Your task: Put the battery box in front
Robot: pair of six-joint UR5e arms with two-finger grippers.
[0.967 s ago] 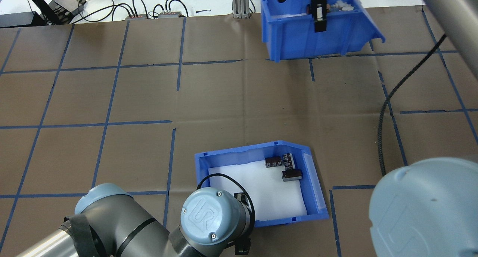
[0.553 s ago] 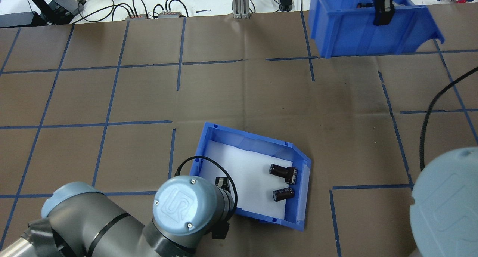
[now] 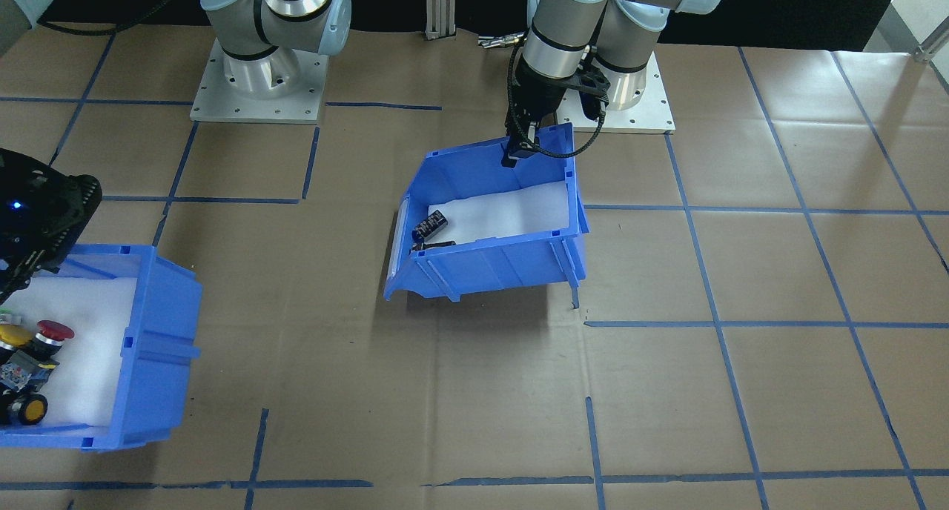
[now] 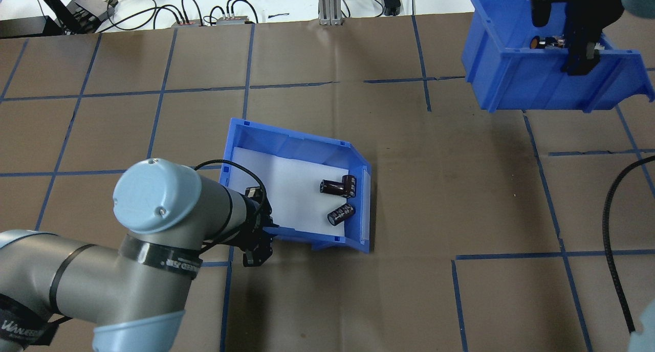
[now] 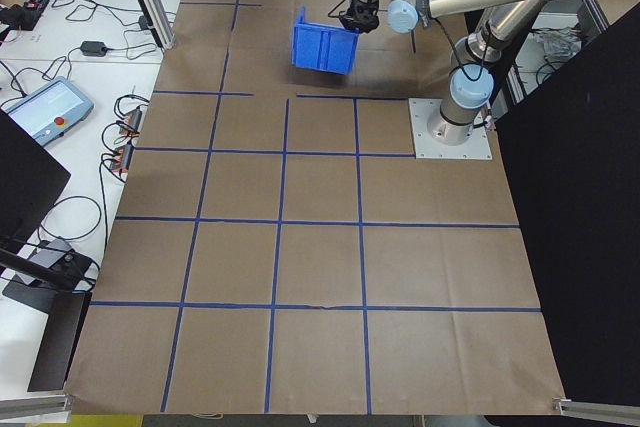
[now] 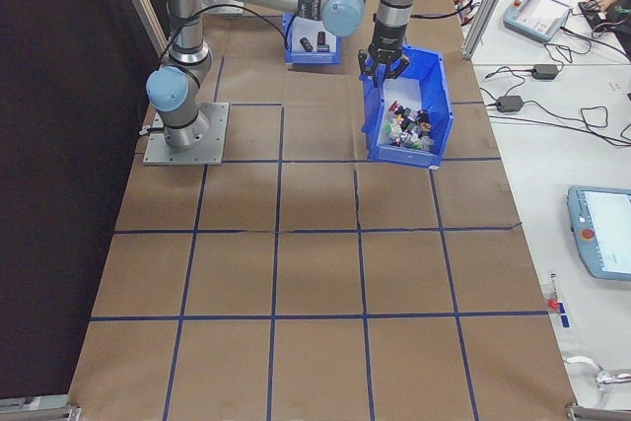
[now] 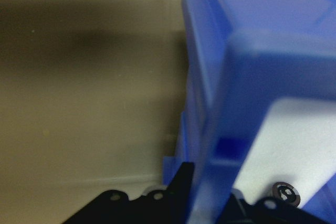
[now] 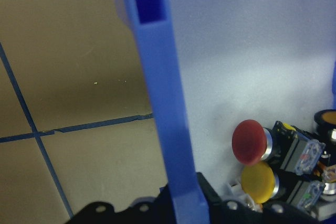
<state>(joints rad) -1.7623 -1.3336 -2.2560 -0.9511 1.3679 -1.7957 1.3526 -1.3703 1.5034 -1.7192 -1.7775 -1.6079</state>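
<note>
The left tool (image 4: 258, 234) was clamped on a side wall of the battery box (image 4: 286, 137), 1 finger inside and 1 outside, holding it tilted with its open front to the right of the tool. 3 cells (image 4: 339, 198) lay on the white liner at the far, open end. Beyond and well to the right, the right tool (image 4: 581, 60) was clamped on the wall of the switch bin (image 4: 511, 81), with coloured buttons (image 8: 257, 156) just beside its fingers. Brown desk (image 4: 460, 188) with blue tape lines (image 4: 506, 256) lay bare between the 2 bins. Cables (image 4: 204, 12) ran along the desk's far edge.
</note>
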